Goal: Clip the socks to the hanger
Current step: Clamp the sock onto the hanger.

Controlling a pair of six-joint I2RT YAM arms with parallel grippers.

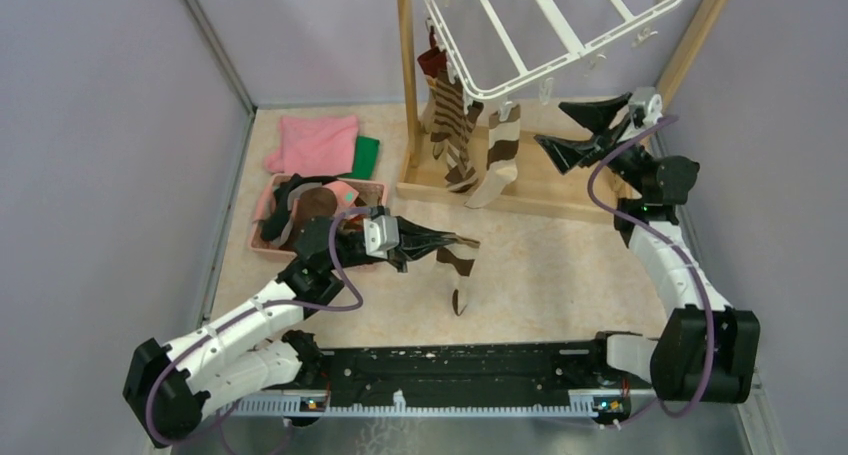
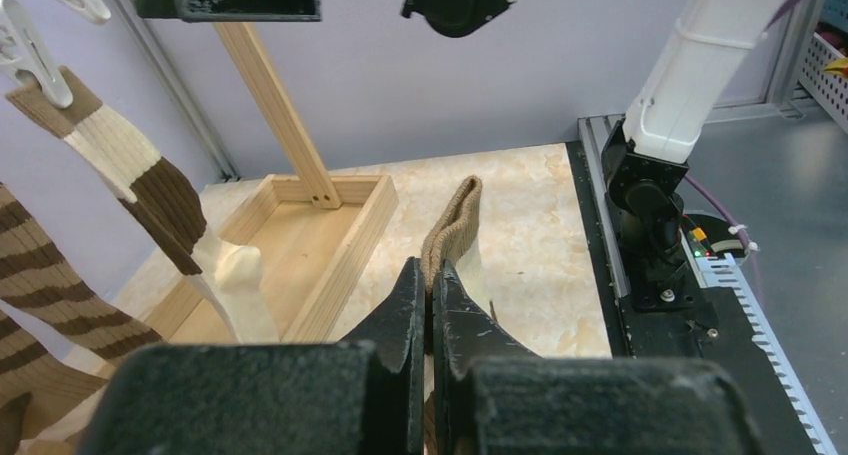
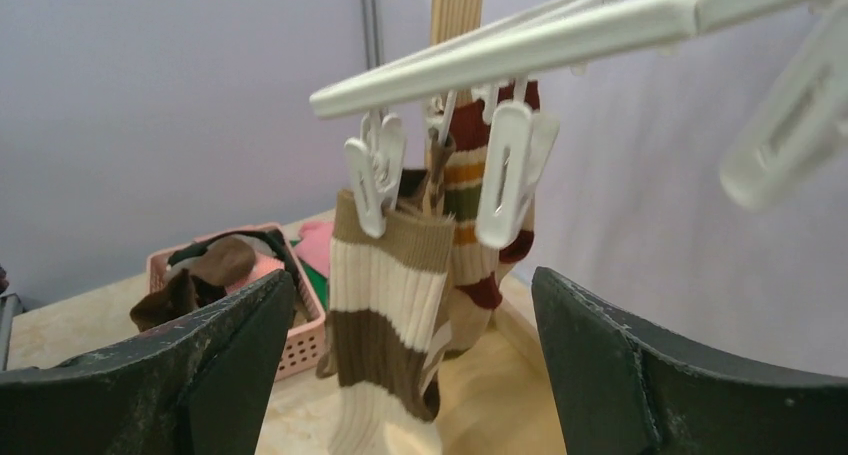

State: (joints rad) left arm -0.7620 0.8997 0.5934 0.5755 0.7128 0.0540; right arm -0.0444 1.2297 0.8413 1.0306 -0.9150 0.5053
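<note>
The white hanger (image 1: 555, 25) hangs from the wooden frame at the back. At least four socks are clipped along its near-left edge, among them a red-banded one (image 1: 435, 65), a brown-and-cream striped one (image 1: 455, 140) and another brown-and-cream one (image 1: 502, 155). My left gripper (image 1: 440, 243) is shut on the tan cuff of a further brown-and-cream sock (image 1: 462, 273), which dangles over the table; the left wrist view shows the cuff (image 2: 455, 220) pinched between the fingertips. My right gripper (image 1: 575, 130) stands wide open just right of the hung socks, holding nothing. In the right wrist view a clipped sock (image 3: 385, 295) hangs ahead, beside an empty clip (image 3: 510, 170).
A pink basket (image 1: 265, 230) with more dark socks sits left of my left gripper. Behind it lie a pink cloth (image 1: 315, 143) and a green cloth (image 1: 367, 157). The wooden frame's base tray (image 1: 560, 200) and posts (image 1: 406, 75) stand under the hanger.
</note>
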